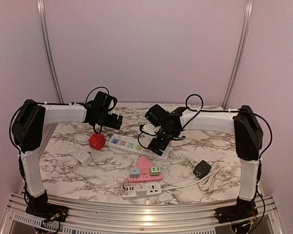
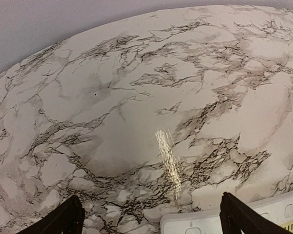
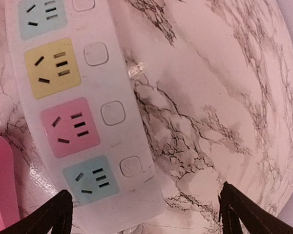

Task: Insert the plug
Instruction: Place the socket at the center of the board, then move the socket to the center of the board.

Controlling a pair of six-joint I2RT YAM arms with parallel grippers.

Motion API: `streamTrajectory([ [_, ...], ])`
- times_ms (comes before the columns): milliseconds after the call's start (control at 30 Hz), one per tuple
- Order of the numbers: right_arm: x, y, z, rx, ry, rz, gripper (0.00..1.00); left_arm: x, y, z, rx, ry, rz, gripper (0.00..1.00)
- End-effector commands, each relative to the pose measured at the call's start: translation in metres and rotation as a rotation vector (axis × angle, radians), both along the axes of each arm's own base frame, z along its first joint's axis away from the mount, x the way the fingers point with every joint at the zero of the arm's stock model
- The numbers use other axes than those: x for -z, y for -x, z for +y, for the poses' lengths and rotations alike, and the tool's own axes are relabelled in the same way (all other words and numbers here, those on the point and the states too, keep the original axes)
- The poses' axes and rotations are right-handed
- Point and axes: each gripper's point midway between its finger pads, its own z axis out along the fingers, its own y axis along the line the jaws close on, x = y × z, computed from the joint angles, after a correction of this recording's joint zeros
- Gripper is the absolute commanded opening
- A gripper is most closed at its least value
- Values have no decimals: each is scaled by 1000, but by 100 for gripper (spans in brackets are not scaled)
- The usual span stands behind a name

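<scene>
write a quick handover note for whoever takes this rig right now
Left gripper: open, empty, over bare table by one end of the power strip.
Right gripper: open, empty, over the power strip; the sockets in its view are empty.
Black plug: lying on the table to the right, beside a coiled white cable, clear of both grippers.
Done: black plug not inserted yet.
Left: grasp the plug, insert it.

The worktop (image 2: 112,97) is showing a smooth, marble-patterned surface, glossy enough to be catching a streak of light. The power strip (image 3: 118,141) is looking like smooth white plastic with pastel socket faces.
</scene>
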Motion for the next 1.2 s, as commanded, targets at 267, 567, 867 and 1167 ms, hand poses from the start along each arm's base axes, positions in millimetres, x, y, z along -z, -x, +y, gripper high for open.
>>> streamTrajectory([
  [267,13,23,-96,376,23,-19,99,34,3,-28,106,-35,92,99],
  [567,44,8,-136,539,68,1,99,53,6,-38,136,-41,143,96],
  [867,46,-39,-174,699,45,-36,98,64,25,-55,170,-7,191,87],
  [1167,33,-55,-181,741,21,-71,99,55,34,-64,182,40,183,86],
])
